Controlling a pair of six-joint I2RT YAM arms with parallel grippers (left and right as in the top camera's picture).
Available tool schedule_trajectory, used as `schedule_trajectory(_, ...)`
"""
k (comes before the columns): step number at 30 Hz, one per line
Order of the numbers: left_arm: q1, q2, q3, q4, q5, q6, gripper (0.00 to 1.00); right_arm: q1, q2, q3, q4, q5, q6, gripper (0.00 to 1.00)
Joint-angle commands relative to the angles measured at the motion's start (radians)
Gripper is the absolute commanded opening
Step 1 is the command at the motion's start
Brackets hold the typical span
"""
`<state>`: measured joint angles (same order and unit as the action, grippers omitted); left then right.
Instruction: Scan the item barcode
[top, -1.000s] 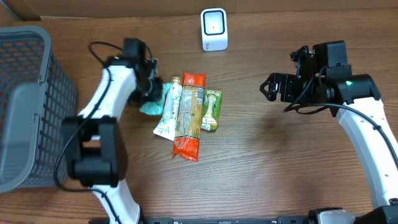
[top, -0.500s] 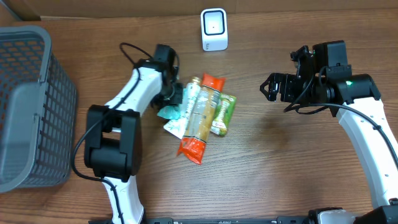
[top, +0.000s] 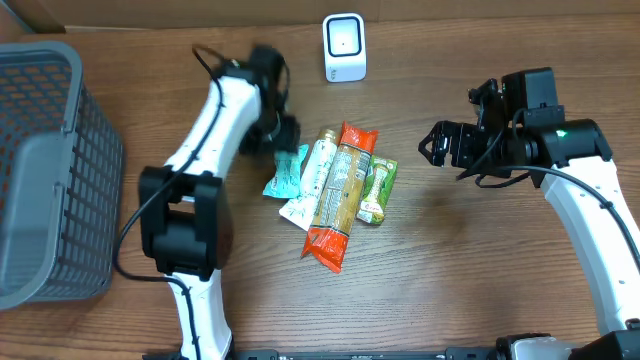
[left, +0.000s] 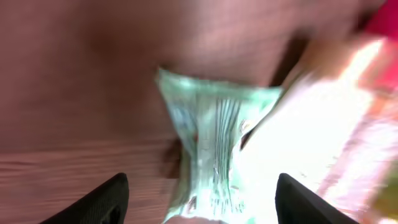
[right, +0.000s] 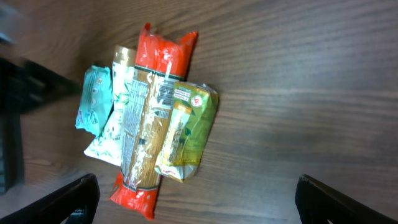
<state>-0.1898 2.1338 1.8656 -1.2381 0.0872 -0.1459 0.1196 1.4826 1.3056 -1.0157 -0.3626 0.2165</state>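
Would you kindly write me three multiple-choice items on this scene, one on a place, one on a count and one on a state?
1. The white scanner stands: A. on the far side of the packets; B. on their near side; C. on top of them.
2. How many packets lie in the cluster? A. two; B. six; C. four.
3. The right claw is: A. shut on a packet; B. open and empty; C. shut on the scanner.
Key: 1 A, it stands alone beyond the cluster; 2 C, a teal, a white, a red and a green packet lie together; 3 B, its fingers are spread with nothing between them.
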Motion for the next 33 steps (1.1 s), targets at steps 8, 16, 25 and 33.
schedule_trajectory(8,0.057,-0.212,0.416,-0.188,0.009,0.151,0.84,0.006,0.001,-0.129,0.062,-0.103,0.101,1.00)
schedule_trajectory(16,0.067,-0.400,0.462,-0.229,0.014,0.161,1.00,0.083,0.005,-0.232,0.215,-0.075,0.193,0.99)
schedule_trajectory(25,0.284,-0.370,0.459,-0.325,0.164,0.328,1.00,0.262,0.201,-0.238,0.331,0.123,0.487,0.95)
schedule_trajectory(33,0.355,-0.240,0.459,-0.381,0.169,0.378,1.00,0.267,0.328,-0.238,0.394,0.041,0.483,0.95)
